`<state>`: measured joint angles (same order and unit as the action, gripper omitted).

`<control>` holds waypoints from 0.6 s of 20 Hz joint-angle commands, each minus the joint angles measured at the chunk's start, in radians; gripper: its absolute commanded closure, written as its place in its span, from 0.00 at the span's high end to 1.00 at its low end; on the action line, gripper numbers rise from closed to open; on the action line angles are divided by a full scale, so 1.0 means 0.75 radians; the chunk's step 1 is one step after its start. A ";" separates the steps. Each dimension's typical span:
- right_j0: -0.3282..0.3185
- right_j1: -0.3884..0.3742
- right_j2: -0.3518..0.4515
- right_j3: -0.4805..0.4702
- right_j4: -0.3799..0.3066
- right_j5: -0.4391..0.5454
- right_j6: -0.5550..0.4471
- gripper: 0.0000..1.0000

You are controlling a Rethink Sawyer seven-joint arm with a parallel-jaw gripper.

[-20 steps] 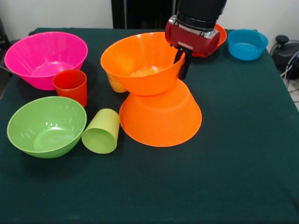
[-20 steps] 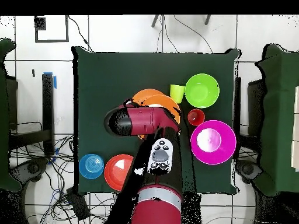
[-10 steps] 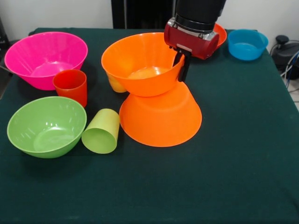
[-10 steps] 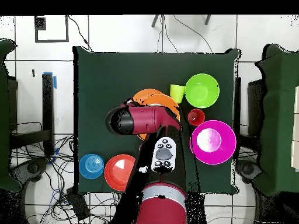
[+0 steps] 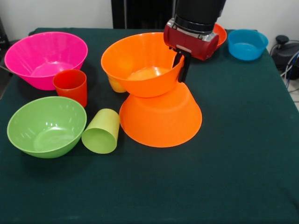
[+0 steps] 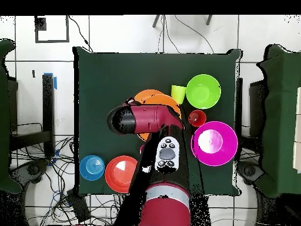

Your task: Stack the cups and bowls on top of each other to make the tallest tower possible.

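A large orange bowl (image 5: 161,119) lies upside down mid-table. A second large orange bowl (image 5: 140,60) sits upright on its base, a little tilted; in the overhead view the pair (image 6: 150,97) is half hidden under the arm. My gripper (image 5: 181,65) comes down at this upper bowl's right rim, one finger inside and one outside, shut on the rim. The pink bowl (image 5: 44,56), red-orange cup (image 5: 71,86), lime green bowl (image 5: 46,125) and tipped lime green cup (image 5: 102,131) are at the left. A yellow-orange cup (image 5: 114,85) peeks from behind the upper bowl.
A small blue bowl (image 5: 247,44) and a round red-orange bowl (image 5: 220,33) stand at the far right behind the arm; overhead they are the blue bowl (image 6: 92,168) and red-orange bowl (image 6: 120,173) beside the robot's base. Cables lie past the table's right edge.
The gripper and the upper orange bowl have shifted very slightly, the bowl settling a little lower on the overturned one. Nothing else has moved.
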<state>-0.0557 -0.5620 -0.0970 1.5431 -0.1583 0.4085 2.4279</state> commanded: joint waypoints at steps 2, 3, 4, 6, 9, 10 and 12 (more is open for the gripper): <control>0.008 0.163 0.292 -0.071 -0.069 0.099 -0.204 0.00; 0.004 0.161 0.301 -0.073 -0.065 0.110 -0.210 0.00; 0.014 0.159 0.293 -0.081 -0.064 0.121 -0.203 0.00; 0.011 0.160 0.302 -0.092 -0.065 0.138 -0.214 0.00; 0.014 0.168 0.310 -0.108 -0.067 0.150 -0.217 0.00; 0.014 0.169 0.312 -0.109 -0.064 0.150 -0.212 0.00; 0.018 0.168 0.315 -0.121 -0.064 0.163 -0.212 0.00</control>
<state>-0.0558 -0.5492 -0.0727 1.4860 -0.1587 0.4919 2.4279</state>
